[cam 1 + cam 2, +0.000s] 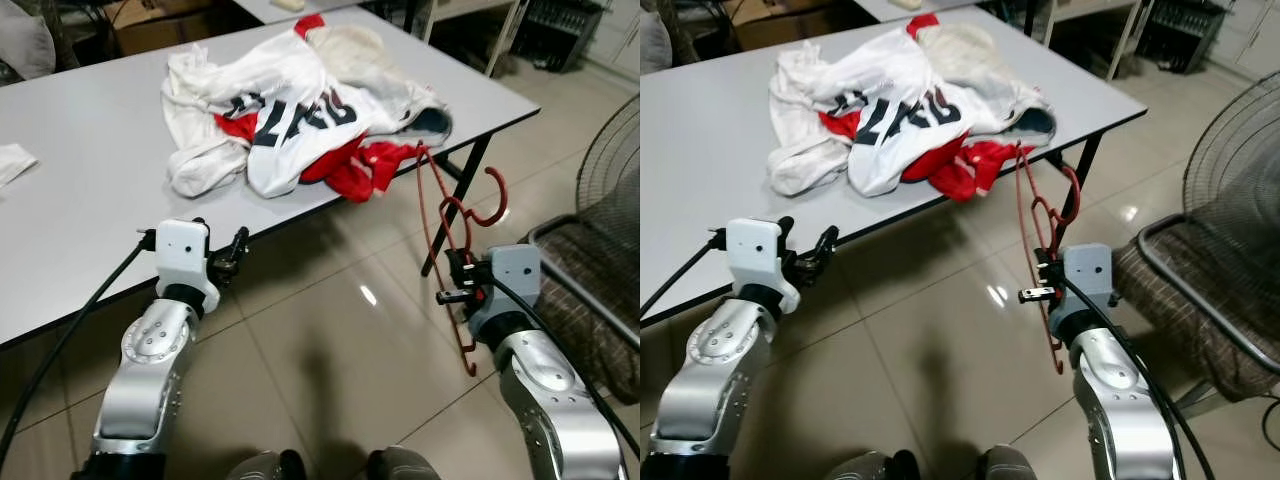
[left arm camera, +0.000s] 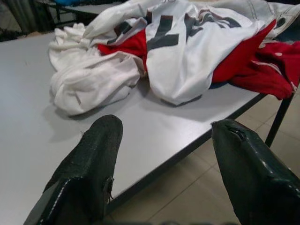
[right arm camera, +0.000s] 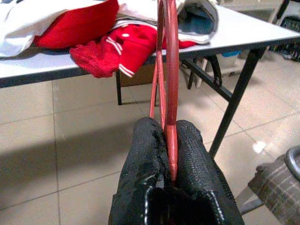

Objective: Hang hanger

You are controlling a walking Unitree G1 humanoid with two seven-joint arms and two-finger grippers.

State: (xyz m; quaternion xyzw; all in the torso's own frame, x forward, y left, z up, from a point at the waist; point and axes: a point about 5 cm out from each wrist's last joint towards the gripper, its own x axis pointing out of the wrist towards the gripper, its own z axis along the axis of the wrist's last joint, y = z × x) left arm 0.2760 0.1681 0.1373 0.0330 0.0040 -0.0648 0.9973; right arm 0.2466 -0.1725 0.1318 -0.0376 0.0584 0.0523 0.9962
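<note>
Tiled floor [image 1: 330, 330], glossy, with a grey table [image 1: 80, 170] running across the far left of the scene on black legs. On the table's right end: heap of clothes [image 1: 290, 110], white jersey with dark lettering on top, red fabric spilling toward the near edge. Small white cloth [image 1: 12, 160] at the table's far left edge. Woven chair [image 1: 590, 290] on the right, a fan grille [image 1: 610, 150] behind it.

Right gripper [image 1: 458, 282] held over the floor, in front of the table's near edge, fingers [image 3: 192, 154] pressed together on the red hanger [image 1: 450, 230]. Hanger stands roughly upright, thin wire frame; hook curls up on the right, top reaches close to the red fabric at the table edge, lower end dips below the gripper.

Left gripper [image 1: 232, 255] sits at the table's near edge, fingers [image 2: 89, 164] spread wide, nothing between them, pointing toward the clothes.
</note>
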